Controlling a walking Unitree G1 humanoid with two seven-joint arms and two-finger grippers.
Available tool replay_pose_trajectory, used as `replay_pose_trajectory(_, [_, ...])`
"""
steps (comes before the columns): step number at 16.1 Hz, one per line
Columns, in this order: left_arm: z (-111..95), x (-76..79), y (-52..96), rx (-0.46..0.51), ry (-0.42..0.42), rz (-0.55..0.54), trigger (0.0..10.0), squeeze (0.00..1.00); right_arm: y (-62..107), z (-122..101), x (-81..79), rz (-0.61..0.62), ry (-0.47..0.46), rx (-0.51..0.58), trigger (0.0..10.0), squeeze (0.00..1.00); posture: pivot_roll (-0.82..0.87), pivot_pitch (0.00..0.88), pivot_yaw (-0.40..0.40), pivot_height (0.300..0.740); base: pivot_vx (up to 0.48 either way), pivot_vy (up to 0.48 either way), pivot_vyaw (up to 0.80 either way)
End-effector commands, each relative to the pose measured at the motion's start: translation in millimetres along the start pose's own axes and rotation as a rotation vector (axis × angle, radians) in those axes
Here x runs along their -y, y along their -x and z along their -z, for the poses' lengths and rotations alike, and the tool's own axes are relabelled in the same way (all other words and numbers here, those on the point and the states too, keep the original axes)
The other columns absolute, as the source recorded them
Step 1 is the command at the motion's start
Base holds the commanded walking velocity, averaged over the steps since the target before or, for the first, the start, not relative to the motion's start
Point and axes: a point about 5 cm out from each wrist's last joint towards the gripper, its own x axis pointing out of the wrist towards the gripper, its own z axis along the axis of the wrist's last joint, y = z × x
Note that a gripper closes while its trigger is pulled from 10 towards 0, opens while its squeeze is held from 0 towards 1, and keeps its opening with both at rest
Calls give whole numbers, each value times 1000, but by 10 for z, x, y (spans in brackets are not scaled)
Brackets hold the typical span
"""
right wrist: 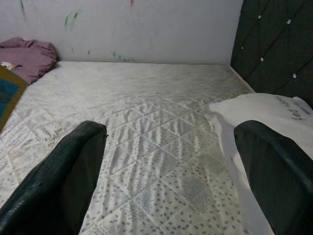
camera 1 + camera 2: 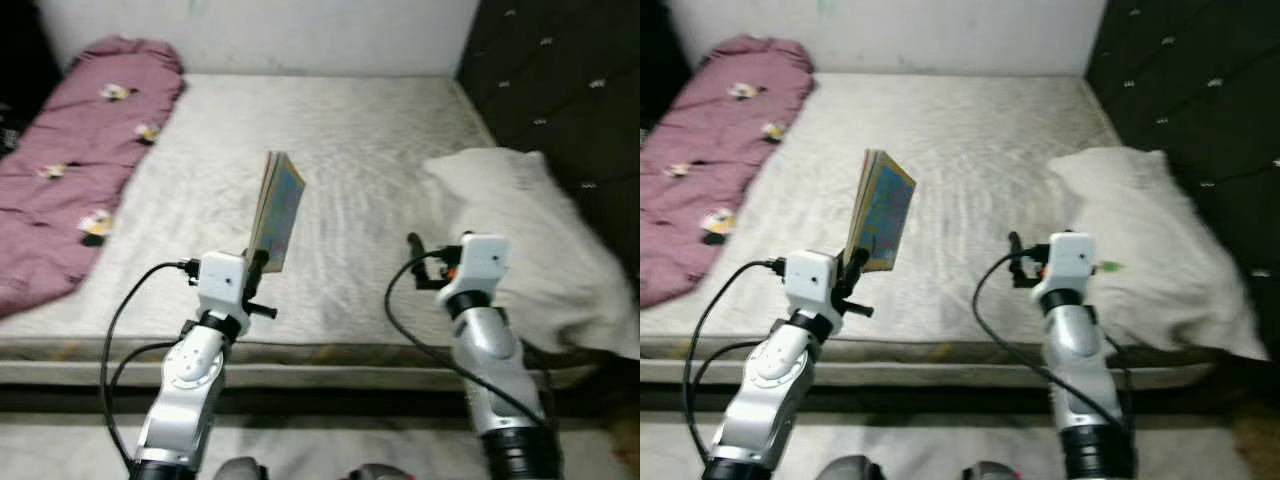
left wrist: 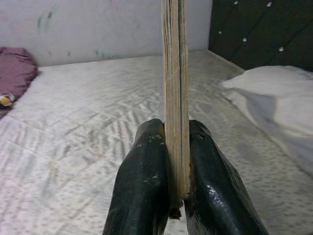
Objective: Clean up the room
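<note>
The left gripper (image 3: pixel 172 196) is closed on the lower edge of a book (image 2: pixel 276 208), with one black finger (image 3: pixel 142 186) pressed on each cover. It holds the book in the air above the near part of the mattress (image 2: pixel 380 150). The book stands almost upright, and its long axis goes up from the fingers and leans a little away from the robot. In the left wrist view the page edges face the camera, so the book is seen thin, like a board. In the head views the colourful cover, blue and yellow, faces toward the robot's right side.

The right gripper (image 1: pixel 171 161) is at about the same height, near the book on its right side but apart from it. Its two fingers (image 1: pixel 63 176) are spread wide and there is nothing between them. In the right wrist view a corner of the book shows at the border of the picture.

Under and beyond both grippers lies the grey quilted mattress. To the right of the right gripper, just beside it, a white pillow (image 2: pixel 530 240) lies against the dark padded headboard (image 2: pixel 560 80). Far to the left of the left gripper, a purple blanket (image 2: pixel 70 160) with small flower figures stretches along the mattress edge up to the white wall (image 2: pixel 270 30) at the far end.
</note>
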Motion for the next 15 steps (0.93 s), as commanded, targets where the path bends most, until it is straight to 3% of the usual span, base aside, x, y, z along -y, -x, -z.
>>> replay_pose_trajectory(1, [-138, -53, -2, 72, -5, -1, 10000, 0, -16, -39, -45, -19, 3, 12, 10000, 0, -28, 0, 2, 740, 300, 0, 0])
replay_pose_trajectory(12, [-143, -51, -1, 77, 3, 17, 10000, 0, -25, -39, -44, -20, 3, 14, 10000, 0, -26, 0, 2, 740, 361, 0, 0])
replay_pose_trajectory(15, [-135, -58, -12, 71, -9, -2, 10000, 0, -29, -41, -42, -19, 4, 15, 10000, 0, -26, 0, 2, 740, 0, 0, 0])
